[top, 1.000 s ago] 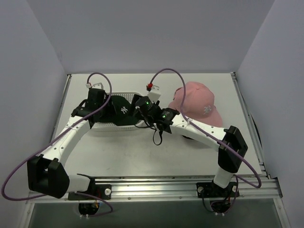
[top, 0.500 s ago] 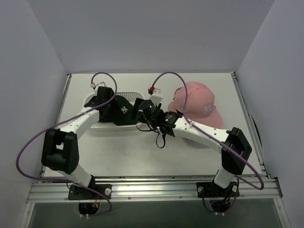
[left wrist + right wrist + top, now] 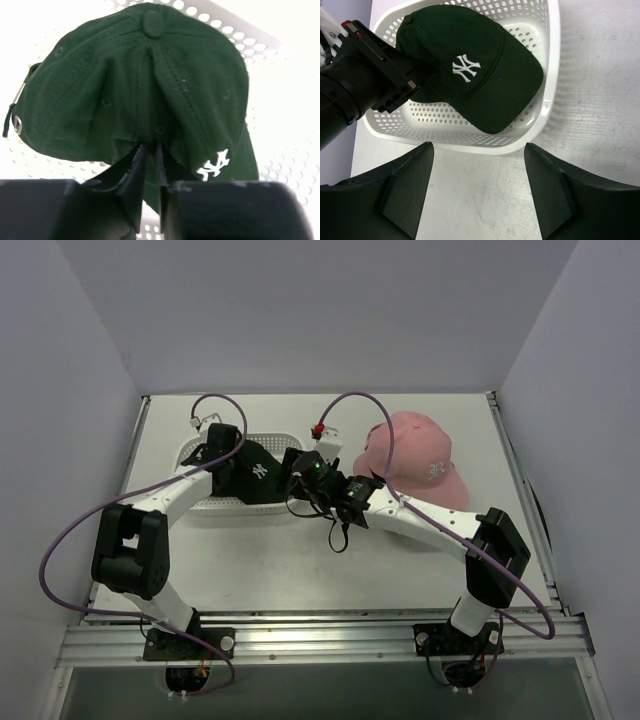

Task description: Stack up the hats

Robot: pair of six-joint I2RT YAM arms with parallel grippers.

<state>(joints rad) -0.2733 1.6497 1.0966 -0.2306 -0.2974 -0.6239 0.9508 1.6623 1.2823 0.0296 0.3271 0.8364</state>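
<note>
Left end effector (image 3: pixel 149 152) is pressed nearly together on a small fold of cloth low on the crown of the dark green cap (image 3: pixel 125 75), which lies inside the white basket (image 3: pixel 551 60) with its brim close to the basket wall. The right end effector (image 3: pixel 477 192) hangs spread wide over the worktop (image 3: pixel 300 560), just beside the basket, and holds nothing. The pink cap (image 3: pixel 415 455) sits on the worktop to the right, well apart. The step, I think, is to lift the green cap out and carry it onto the pink one. The pinch takes only little cloth, so it is better to rise slowly and straight until the brim is free of the wall. Otherwise the fold may slip out or the basket may come along.
</note>
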